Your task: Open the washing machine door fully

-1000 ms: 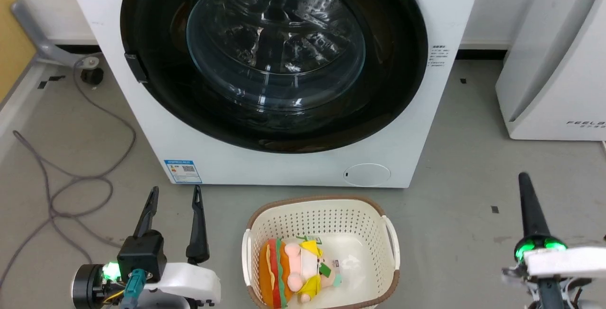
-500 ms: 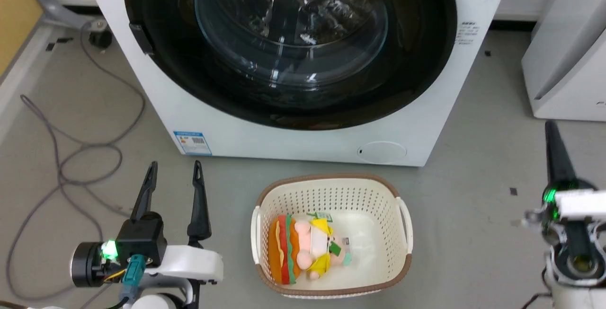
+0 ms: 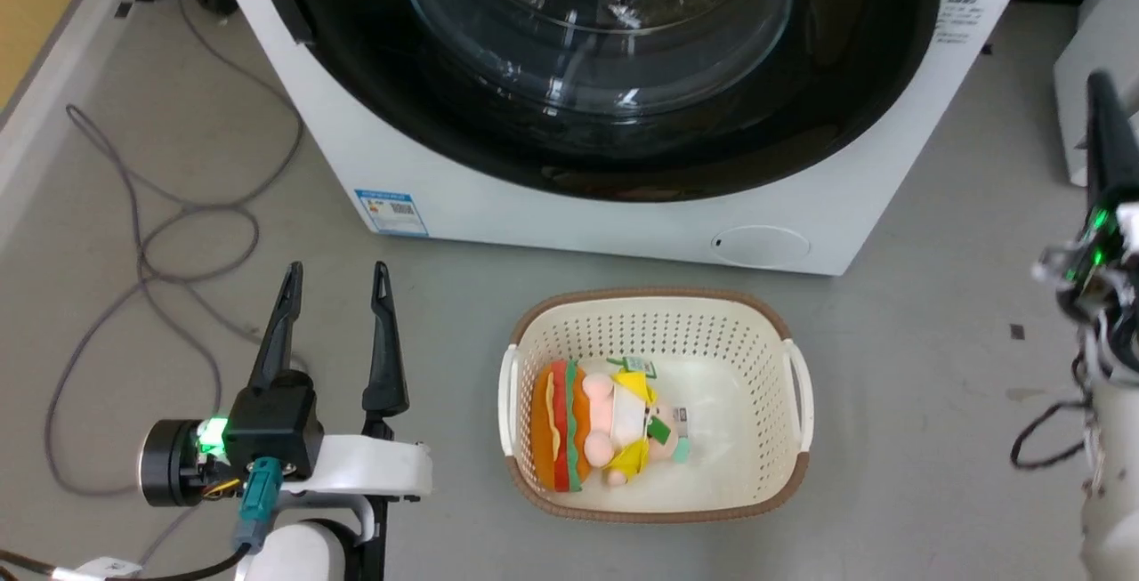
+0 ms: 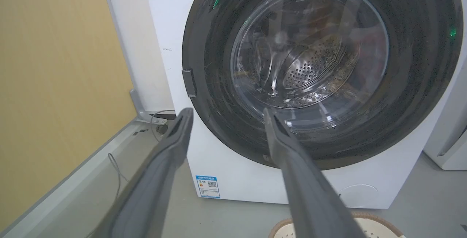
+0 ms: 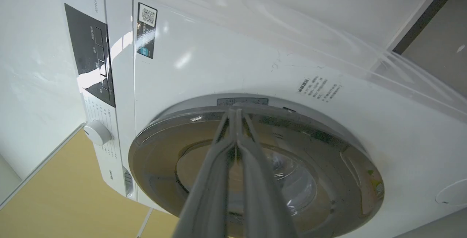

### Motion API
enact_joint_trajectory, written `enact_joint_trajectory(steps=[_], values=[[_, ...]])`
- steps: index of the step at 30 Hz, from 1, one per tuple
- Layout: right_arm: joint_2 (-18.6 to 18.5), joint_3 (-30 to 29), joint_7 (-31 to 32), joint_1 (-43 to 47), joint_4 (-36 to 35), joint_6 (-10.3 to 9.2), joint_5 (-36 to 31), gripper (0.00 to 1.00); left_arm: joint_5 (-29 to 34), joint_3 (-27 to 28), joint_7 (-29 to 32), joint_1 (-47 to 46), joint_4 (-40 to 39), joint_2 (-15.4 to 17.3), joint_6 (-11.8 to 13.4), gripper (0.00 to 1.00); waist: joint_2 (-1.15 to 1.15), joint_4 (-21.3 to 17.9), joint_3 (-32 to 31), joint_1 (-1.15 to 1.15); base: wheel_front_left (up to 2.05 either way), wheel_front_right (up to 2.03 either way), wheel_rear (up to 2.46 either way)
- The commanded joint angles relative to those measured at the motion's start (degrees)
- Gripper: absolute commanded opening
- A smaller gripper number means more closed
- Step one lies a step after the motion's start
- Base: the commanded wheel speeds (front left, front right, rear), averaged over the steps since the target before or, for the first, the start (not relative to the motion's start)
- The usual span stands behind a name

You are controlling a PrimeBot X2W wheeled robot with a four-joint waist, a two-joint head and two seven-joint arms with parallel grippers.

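The washing machine door sits slightly ajar at the top of the frame. Your left gripper hovers lower left, jaws apart. Your right gripper is at the right edge, jaws pressed together. The rest of the opening is yet to do.

The basket sits before the washing machine, toy inside.

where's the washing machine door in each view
head view: washing machine door across the top, cropped above
left wrist view: washing machine door upper right
right wrist view: washing machine door lower centre, slanted
shared landmark: round flap low on the washing machine
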Motion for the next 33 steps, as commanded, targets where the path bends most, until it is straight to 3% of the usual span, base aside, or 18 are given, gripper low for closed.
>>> enact_joint_trajectory(steps=[1, 21, 33], values=[[-1.1, 0.1, 0.1, -3.4, 1.8, 0.05, 1.8, 0.00, -0.1, -0.3, -0.6, -1.2, -0.3, 0.2, 0.5, 1.00, 0.00, 0.8, 1.3, -0.01, 0.00, 0.00, 0.00], [-8.7, 8.0, 2.8, -27.3, 18.0, 0.05, 5.6, 0.00, -1.6, -3.8, -3.0, -6.8, -0.8, 0.0, 3.5, 1.00, 0.00, 5.8, 10.3, -0.01, 0.00, 0.00, 0.00], [-10.5, 14.6, 9.8, -25.8, 18.8, 0.06, 6.2, 0.00, -2.2, -4.1, -3.4, -6.7, -0.3, 0.0, 4.3, 1.00, 0.00, 6.4, 9.7, -0.01, 0.00, 0.00, 0.00]])
